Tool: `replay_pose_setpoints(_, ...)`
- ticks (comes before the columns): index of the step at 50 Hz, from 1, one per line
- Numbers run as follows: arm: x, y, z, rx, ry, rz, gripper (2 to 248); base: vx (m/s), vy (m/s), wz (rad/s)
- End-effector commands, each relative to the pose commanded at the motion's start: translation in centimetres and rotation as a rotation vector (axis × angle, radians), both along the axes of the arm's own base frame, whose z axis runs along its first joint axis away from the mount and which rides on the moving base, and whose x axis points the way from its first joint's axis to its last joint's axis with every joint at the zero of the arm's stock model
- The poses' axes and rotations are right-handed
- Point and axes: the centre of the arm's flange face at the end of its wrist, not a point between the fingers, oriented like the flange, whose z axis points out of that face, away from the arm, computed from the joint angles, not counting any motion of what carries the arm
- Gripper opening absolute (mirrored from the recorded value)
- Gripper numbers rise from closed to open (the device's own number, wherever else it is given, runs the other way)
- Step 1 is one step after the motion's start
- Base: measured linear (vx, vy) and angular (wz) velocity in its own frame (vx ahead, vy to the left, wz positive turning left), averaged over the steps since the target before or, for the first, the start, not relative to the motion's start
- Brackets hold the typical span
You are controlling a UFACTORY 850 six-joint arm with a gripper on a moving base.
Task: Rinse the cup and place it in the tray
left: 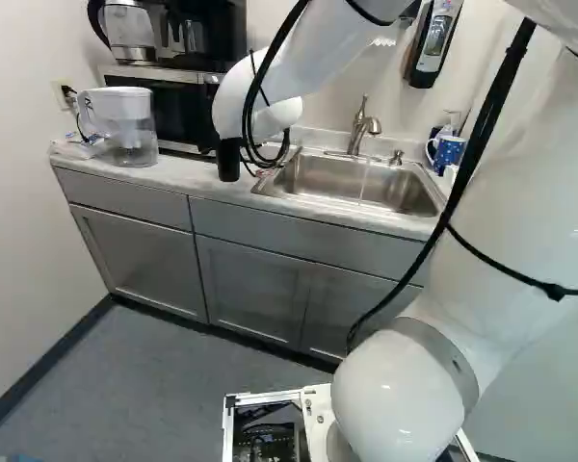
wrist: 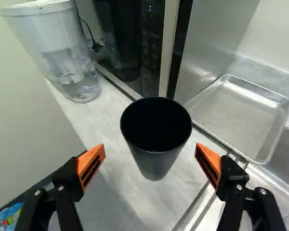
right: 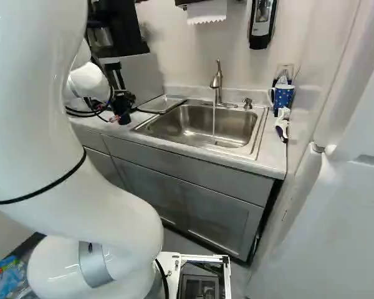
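My gripper point(right: 121, 101) is over the counter left of the sink in the right base view. In the wrist view the gripper point(wrist: 150, 162) is open, its orange pads standing wide on either side of the black cup point(wrist: 155, 166), with gaps to both. The cup is upright on the counter, mouth up and dark inside. A shallow metal tray point(wrist: 233, 118) lies beside it, along the sink's edge. Water runs from the faucet point(right: 217, 84) into the steel sink point(right: 196, 128).
A water pitcher point(wrist: 70, 57) stands on the counter point(wrist: 120, 168) beyond the cup, next to a microwave point(wrist: 127, 41). Right of the sink are a blue dotted mug point(right: 282, 96) and a brush point(right: 282, 126). A soap dispenser point(right: 262, 22) hangs on the wall above.
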Motion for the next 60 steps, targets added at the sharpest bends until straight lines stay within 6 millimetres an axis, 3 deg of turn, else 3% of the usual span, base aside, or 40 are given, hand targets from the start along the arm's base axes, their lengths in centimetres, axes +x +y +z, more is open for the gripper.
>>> replay_pose_setpoints(60, 0.3, 0.8, -3.7, 0.095, -0.198, 0.012, 247, 0.000, 0.000, 0.000)
